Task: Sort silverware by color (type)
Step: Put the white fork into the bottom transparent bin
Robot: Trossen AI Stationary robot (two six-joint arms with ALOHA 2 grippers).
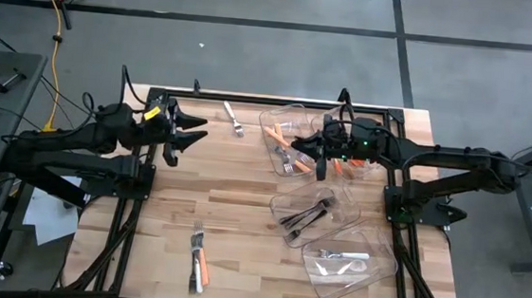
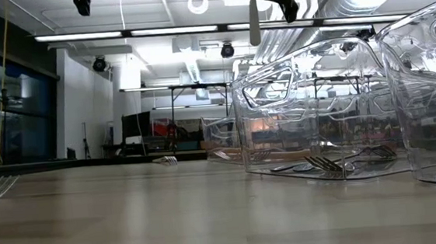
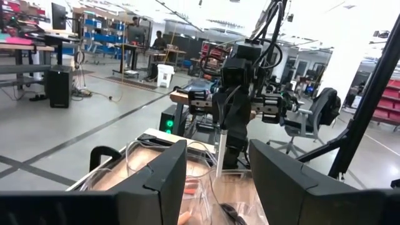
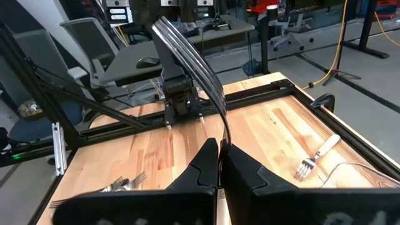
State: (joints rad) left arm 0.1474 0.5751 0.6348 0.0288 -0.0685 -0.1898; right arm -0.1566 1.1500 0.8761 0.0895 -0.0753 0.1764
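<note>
A fork (image 4: 187, 56) (stiff, light, slick metal) is pinched by its neck in the right gripper (image 4: 219, 164), raised above the orange-cutlery bin (image 1: 287, 122); a neck hold is judged steadiest. Well left of that bin, the left gripper (image 1: 191, 131) is held spread, empty.

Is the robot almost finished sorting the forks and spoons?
Partly. Four clear bins already hold silverware: orange-handled, red-handled, dark and white. The right end effector holds a fork over the orange bin. A white-handled fork and a small pile still lie on the table.
</note>
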